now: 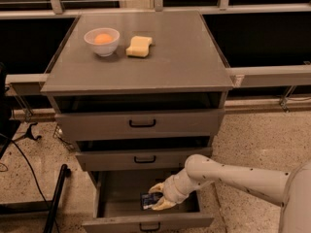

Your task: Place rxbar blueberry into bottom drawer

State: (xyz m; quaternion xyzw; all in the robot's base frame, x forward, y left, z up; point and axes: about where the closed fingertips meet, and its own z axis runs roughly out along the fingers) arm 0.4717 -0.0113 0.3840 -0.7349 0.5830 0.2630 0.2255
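Note:
The bottom drawer (pixel 116 193) is pulled out, the lowest of three grey drawers, with a black handle on its front. My gripper (pixel 156 197) reaches down into it from the right, on a white arm. Its yellowish fingers (pixel 155 188) are shut on the rxbar blueberry (pixel 148 200), a dark navy bar with white lettering. The bar sits low inside the drawer, near the floor, right of the middle.
A white bowl (pixel 101 41) with an orange ball and a yellow sponge block (pixel 139 46) stand on the cabinet top. The two upper drawers (pixel 141 123) are partly open. A black pole and cables (pixel 53 198) lie on the floor at the left.

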